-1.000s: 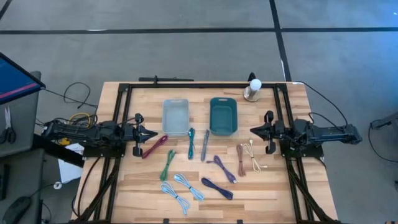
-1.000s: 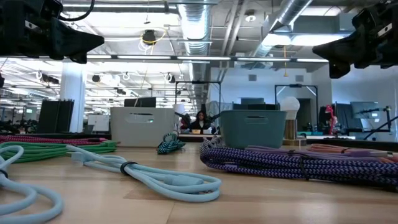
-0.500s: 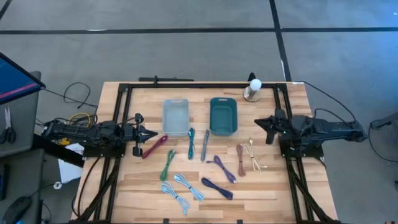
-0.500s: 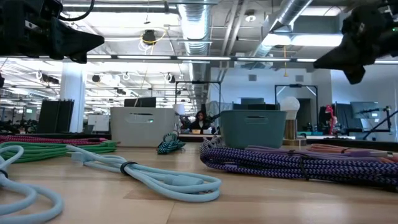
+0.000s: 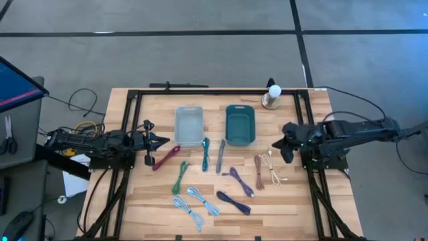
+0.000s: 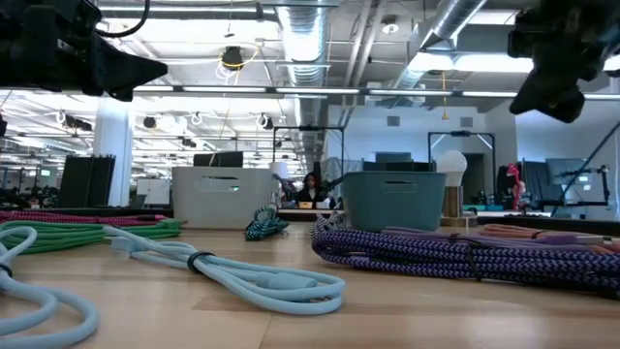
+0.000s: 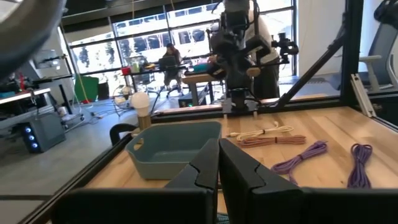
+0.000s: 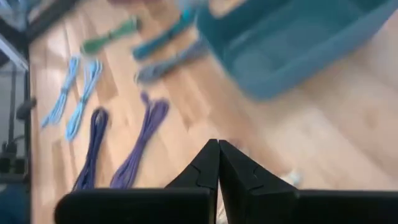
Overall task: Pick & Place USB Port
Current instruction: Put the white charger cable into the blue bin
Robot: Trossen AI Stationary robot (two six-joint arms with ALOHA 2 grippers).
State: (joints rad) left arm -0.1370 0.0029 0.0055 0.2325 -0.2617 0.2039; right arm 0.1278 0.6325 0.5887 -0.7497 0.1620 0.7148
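Seen from above, coiled USB cables lie scattered over the near half of a wooden table (image 5: pixel 294 201) framed by black rails, while two bins sit side by side toward its far edge: a light grey bin (image 5: pixel 188 125) and a teal bin (image 5: pixel 240 124). The right gripper (image 5: pixel 275 144) hovers above the table's right side with its fingers clenched on nothing, just beside the beige cable (image 5: pixel 266 161) and the brown cable (image 5: pixel 259 173), with bare wood between it and the teal bin. The left gripper (image 5: pixel 167 140) waits at the left rail, also pinched shut and empty, near the maroon cable (image 5: pixel 166 157). Between the arms lie a teal cable (image 5: pixel 205 154), a grey cable (image 5: pixel 221 155), a green cable (image 5: pixel 180 177), a light purple cable (image 5: pixel 241 181), a dark purple cable (image 5: pixel 233 202) and two pale blue cables (image 5: pixel 196 206). A small lamp with a white bulb (image 5: pixel 272 96) stands at the far edge, right of the teal bin. Open wood remains along the near edge and in the right near corner.
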